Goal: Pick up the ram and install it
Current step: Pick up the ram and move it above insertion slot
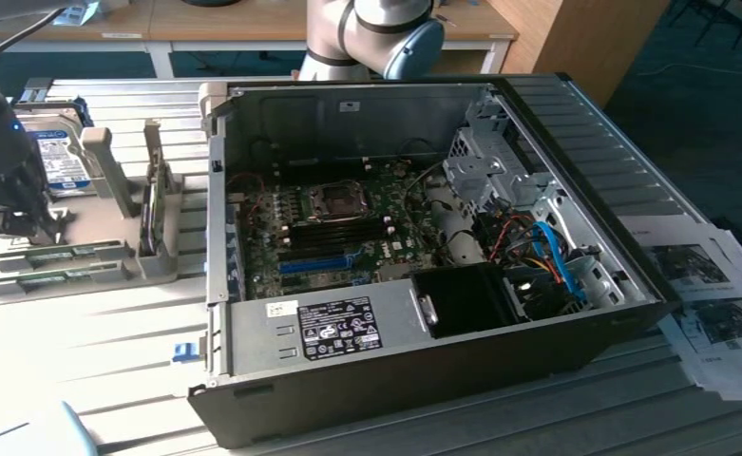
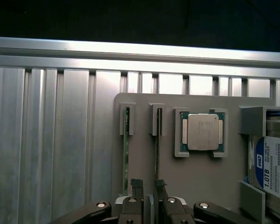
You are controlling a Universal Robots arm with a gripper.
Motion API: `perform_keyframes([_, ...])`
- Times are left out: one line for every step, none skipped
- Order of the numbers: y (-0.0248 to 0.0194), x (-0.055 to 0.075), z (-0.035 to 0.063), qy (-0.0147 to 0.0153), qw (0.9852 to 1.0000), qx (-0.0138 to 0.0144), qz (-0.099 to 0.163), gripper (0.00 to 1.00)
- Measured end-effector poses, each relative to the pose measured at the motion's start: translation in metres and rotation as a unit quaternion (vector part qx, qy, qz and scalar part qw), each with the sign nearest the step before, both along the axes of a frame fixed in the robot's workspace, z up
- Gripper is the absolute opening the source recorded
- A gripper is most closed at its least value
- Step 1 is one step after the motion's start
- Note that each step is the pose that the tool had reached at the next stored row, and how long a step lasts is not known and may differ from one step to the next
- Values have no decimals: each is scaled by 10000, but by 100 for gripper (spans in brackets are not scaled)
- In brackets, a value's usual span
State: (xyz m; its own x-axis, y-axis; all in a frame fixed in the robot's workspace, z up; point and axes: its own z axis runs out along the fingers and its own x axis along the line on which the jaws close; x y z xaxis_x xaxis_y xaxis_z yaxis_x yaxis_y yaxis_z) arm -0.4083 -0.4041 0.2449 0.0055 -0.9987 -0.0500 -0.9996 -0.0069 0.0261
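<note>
**Robot Arm Poised Over Memory Stick Beside Open PC**

The arm's black two-fingered gripper [image 2: 148, 185] hung with its jaws apart and empty above a flat grey plastic holder [image 2: 200, 177] on the slatted aluminium table [image 2: 46, 140]. The ram, a thin green circuit-board stick [image 2: 156, 144], stood on edge in its slot, not yet lifted, with a twin stick [image 2: 126, 149] just beside it (and a square silver processor [image 2: 203, 132] on its other side). The pick-up looked barely begun. A clean grasp would call for the fingertips to straddle that thin edge squarely. The black open computer case [image 1: 409, 380], its green motherboard [image 1: 332, 237] exposed, stood well apart toward the exterior view's right.
</note>
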Motion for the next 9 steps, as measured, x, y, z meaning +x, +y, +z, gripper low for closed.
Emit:
perform_keyframes([-7, 0, 0, 0, 10000, 0, 0, 24])
perform_keyframes([-15, 0, 0, 0, 10000, 0, 0, 24])
perform_keyframes([-22, 0, 1, 0, 10000, 0, 0, 24])
perform_keyframes([-29, 1, 0, 0, 10000, 0, 0, 24])
perform_keyframes([-36, 1, 0, 0, 10000, 0, 0, 24])
perform_keyframes([-43, 1, 0, 0, 10000, 0, 0, 24])
perform_keyframes([-50, 1, 0, 0, 10000, 0, 0, 24])
perform_keyframes([-58, 1, 0, 0, 10000, -1, 0, 24])
perform_keyframes([-64, 1, 0, 1, 10000, 0, 0, 24])
